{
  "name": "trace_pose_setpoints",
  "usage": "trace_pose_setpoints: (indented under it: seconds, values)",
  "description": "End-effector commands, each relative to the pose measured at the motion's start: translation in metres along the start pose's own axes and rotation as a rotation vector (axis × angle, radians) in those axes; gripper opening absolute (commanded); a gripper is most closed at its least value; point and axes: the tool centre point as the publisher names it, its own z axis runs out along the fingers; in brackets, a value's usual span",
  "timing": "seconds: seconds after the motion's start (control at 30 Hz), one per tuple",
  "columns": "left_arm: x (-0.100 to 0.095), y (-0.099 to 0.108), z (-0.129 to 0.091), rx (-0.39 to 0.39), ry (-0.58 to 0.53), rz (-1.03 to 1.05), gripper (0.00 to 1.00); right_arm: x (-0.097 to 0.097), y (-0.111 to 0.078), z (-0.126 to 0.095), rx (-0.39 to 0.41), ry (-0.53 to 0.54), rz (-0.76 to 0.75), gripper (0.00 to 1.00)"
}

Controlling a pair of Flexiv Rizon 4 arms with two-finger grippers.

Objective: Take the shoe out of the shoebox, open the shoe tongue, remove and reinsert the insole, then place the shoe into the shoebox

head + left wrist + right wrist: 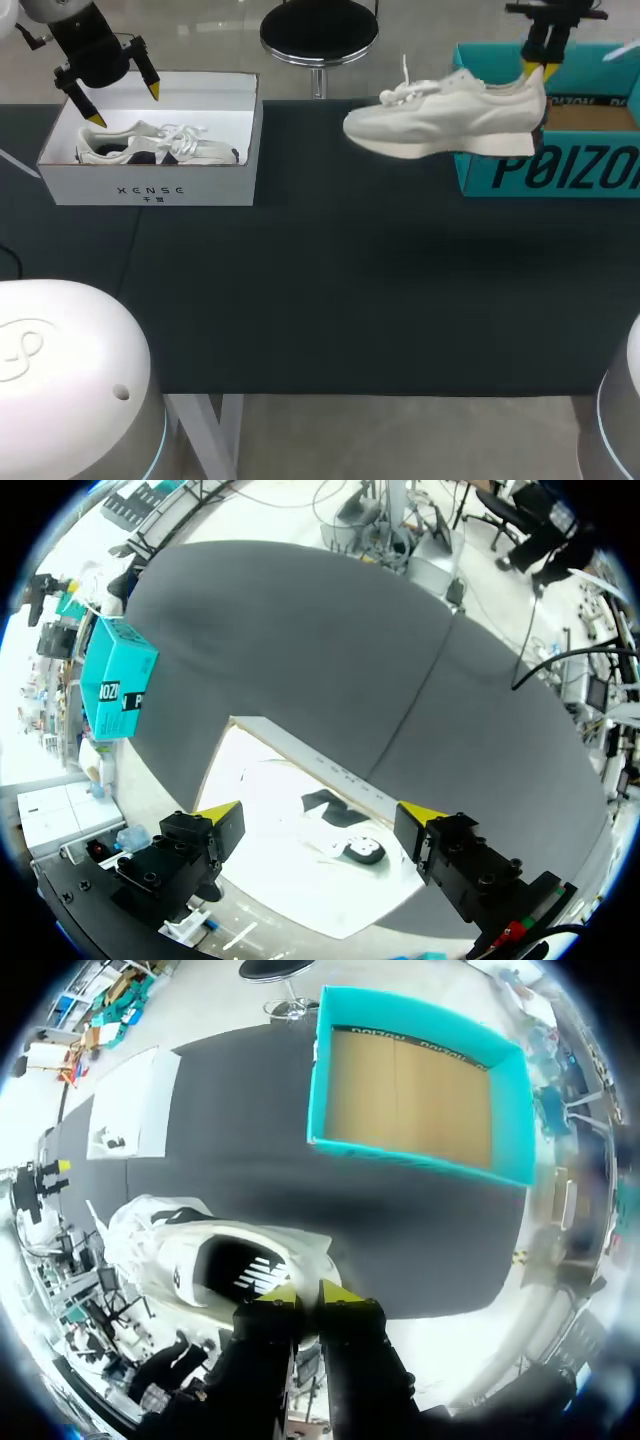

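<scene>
A cream sneaker [450,115] hangs in the air left of the teal shoebox [560,175], toe pointing left, laces loose. My right gripper [534,68] is shut on its heel collar; in the right wrist view the yellow tips [305,1296] pinch the heel rim of the sneaker [215,1255], whose dark opening shows. The teal shoebox [335,1080] lies empty below, brown floor bare. My left gripper [122,103] stands open above the white shoebox [150,185], which holds a second white shoe [155,145]. That shoe [345,835] lies under the open left gripper [320,812].
The dark tablecloth [330,290] spreads wide in front of both boxes. The white shoebox sits at the back left, the teal one at the back right edge. A black stool stands behind the table.
</scene>
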Motion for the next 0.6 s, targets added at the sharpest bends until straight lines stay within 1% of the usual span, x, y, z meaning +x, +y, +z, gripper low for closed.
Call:
trace_pose_setpoints:
  seconds: [0.03,0.13,0.2,0.23,0.27,0.3,0.6]
  values:
    - [0.001,-0.001,0.0,-0.003,0.001,0.001,1.0,0.025,-0.016,0.021,-1.039,-0.055,-0.01,0.0]
    - [0.001,-0.001,0.0,-0.003,0.001,0.001,1.0,0.034,-0.016,0.031,-1.046,-0.052,-0.011,0.0]
    - [0.001,-0.001,0.0,-0.003,0.001,0.001,1.0,0.041,-0.016,0.035,-1.067,-0.034,-0.006,0.0]
    - [0.001,-0.001,0.0,-0.003,0.001,0.001,1.0,0.044,-0.017,0.034,-1.086,0.017,-0.004,0.0]
    - [0.001,-0.001,0.0,-0.003,0.001,0.001,1.0,0.045,-0.015,0.034,-1.061,0.076,-0.015,0.0]
    - [0.001,-0.001,0.0,-0.003,0.001,0.001,1.0,0.047,-0.014,0.035,-1.063,0.09,-0.008,0.0]
    - [0.001,-0.001,0.0,-0.003,0.001,0.001,1.0,0.047,-0.014,0.035,-1.063,0.09,-0.008,0.0]
